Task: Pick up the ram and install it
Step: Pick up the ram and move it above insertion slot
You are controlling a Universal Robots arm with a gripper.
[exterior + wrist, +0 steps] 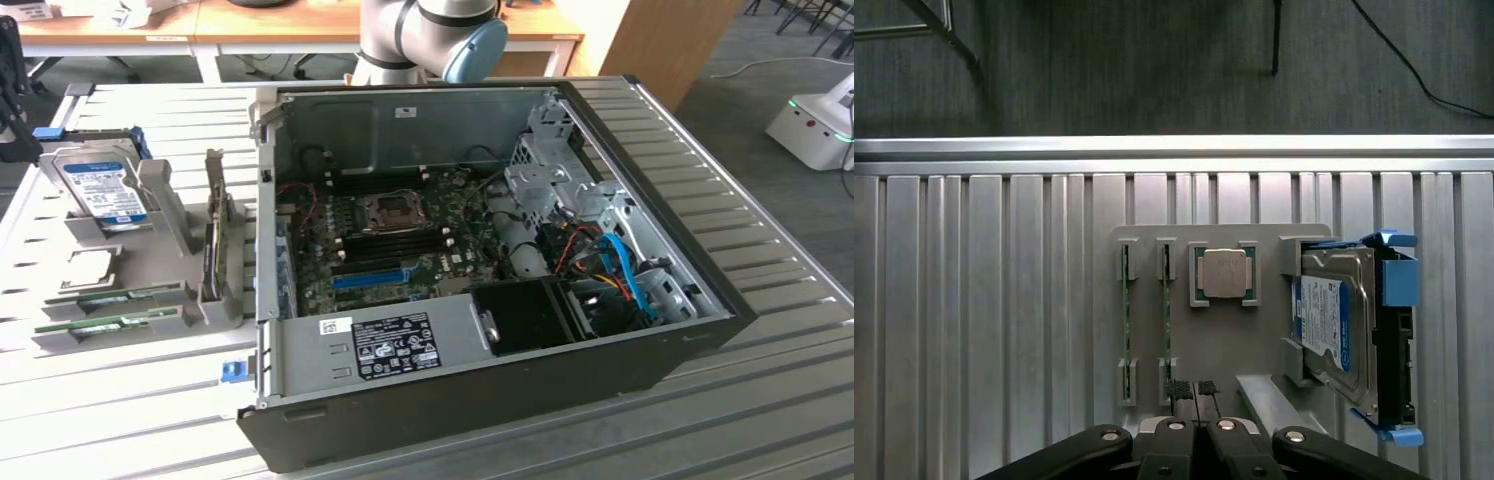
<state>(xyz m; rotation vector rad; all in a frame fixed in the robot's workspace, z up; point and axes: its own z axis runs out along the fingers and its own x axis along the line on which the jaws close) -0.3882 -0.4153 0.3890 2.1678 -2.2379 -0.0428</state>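
Observation:
Two green ram sticks stand on edge side by side in a grey holder (1199, 330): one ram stick (1126, 322) and the other ram stick (1166, 322). The exterior view has them at its left, ram (118, 297) and ram (96, 323), beside the open computer case (494, 400). My gripper (1192, 388) hangs above the holder with its black fingertips (1178, 388) pressed together and nothing between them. The tips sit just beside the near end of the second stick in the picture. The motherboard (447, 255) lies open inside the case.
A silver CPU (1222, 273) and a blue-labelled hard drive (1336, 325) share the holder. A card (214, 235) stands upright in a rack next to the case. The ribbed metal table (974, 330) ends at an edge (1174, 148) beyond the holder. The arm's base (427, 40) rises behind the case.

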